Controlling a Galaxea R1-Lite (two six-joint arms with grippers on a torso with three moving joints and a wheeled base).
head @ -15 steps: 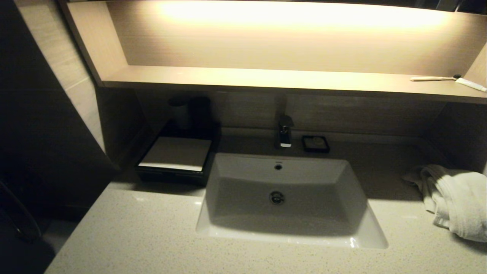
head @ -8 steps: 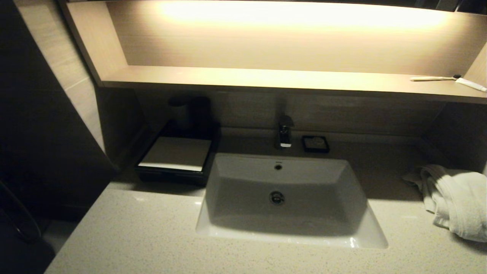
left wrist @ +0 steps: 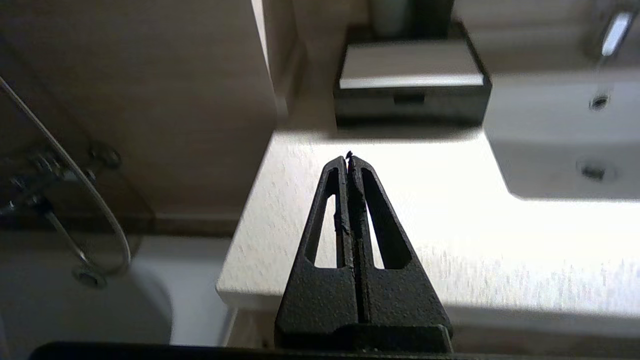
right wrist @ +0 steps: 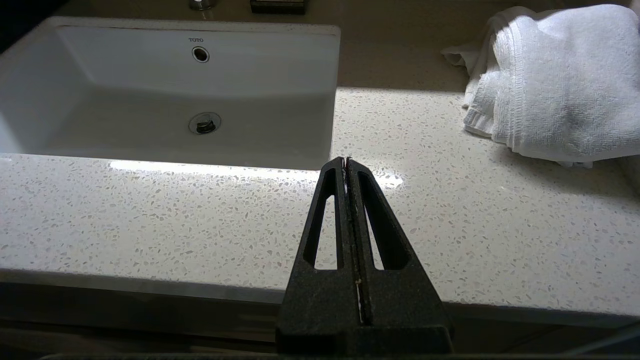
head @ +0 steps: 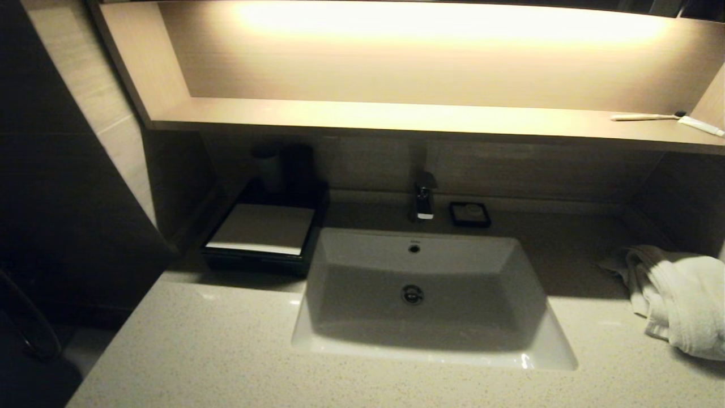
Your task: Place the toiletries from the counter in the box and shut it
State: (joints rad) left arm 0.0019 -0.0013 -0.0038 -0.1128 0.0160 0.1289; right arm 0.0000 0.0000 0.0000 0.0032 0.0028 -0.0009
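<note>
The black box (head: 257, 238) with its pale top panel stands at the back left of the beige speckled counter (head: 215, 351), left of the white sink (head: 422, 294). Its front drawer sits flush and shut in the left wrist view (left wrist: 410, 82). No sachets, tubes or wrapped toothbrush show on the counter. My left gripper (left wrist: 348, 159) is shut and empty, held before the counter's front left edge, well short of the box. My right gripper (right wrist: 345, 161) is shut and empty over the counter's front, right of the sink (right wrist: 165, 95). Neither gripper shows in the head view.
A crumpled white towel (head: 677, 297) lies at the right end of the counter and shows in the right wrist view (right wrist: 555, 80). A tap (head: 423, 198) and a small black soap dish (head: 469, 214) stand behind the sink. A bare toothbrush (head: 645, 117) and a tube (head: 701, 126) lie on the lit shelf. Dark cups (head: 283, 167) stand behind the box.
</note>
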